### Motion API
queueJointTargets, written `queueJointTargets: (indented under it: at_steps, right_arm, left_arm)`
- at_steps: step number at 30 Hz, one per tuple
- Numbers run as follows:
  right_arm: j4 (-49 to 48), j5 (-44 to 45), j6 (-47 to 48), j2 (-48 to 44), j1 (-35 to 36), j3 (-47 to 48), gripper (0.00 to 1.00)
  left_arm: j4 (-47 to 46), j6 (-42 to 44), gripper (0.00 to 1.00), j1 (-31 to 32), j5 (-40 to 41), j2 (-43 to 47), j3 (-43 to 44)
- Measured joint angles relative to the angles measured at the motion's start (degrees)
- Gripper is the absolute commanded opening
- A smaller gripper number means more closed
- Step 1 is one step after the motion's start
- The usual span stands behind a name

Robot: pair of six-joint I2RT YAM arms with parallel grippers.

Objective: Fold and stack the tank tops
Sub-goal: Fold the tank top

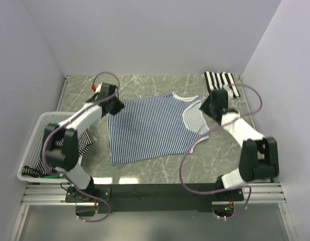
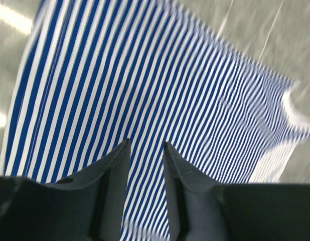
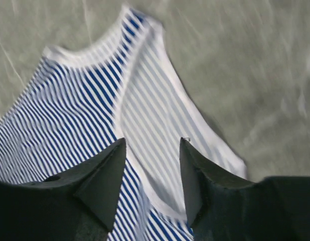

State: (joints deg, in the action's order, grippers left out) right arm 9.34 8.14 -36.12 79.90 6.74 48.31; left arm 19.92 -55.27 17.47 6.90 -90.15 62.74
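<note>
A thin navy-and-white striped tank top (image 1: 150, 128) lies spread flat on the table, neck and straps to the right. My left gripper (image 1: 115, 106) hovers over its far left hem corner, open and empty; the stripes (image 2: 145, 85) fill the left wrist view. My right gripper (image 1: 207, 108) hovers over the white-trimmed armhole and strap (image 3: 155, 125), open and empty. A folded broad black-and-white striped tank top (image 1: 221, 82) lies at the far right. More striped tops (image 1: 81, 143) are in the basket.
A white mesh basket (image 1: 37, 131) stands at the left table edge. White walls close the table on the left, back and right. The marble tabletop (image 1: 160, 83) shows behind the shirt.
</note>
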Motion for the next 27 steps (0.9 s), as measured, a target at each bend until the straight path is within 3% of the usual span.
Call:
queueJointTargets:
  at_steps: [8, 14, 20, 27]
  right_arm:
    - [4.33, -3.37, 3.37, 24.3, -0.9, 31.19, 0.47]
    - [9.66, -11.04, 8.11, 39.28, -0.2, 48.5, 0.44]
    - [16.52, -14.12, 13.0, 52.87, 4.48, 66.97, 0.45]
    - [21.77, -15.87, 15.54, 60.96, 9.18, 76.67, 0.44]
  left_arm:
    - [0.85, 0.11, 0.2, -6.08, 1.86, -18.69, 20.13]
    - [2.49, 0.55, 0.03, -8.11, 1.73, -25.92, 25.55]
    - [4.81, 1.29, 0.02, -9.07, 1.49, -29.22, 28.63]
    - [5.66, 1.64, 0.01, -9.97, 1.46, -31.41, 30.93]
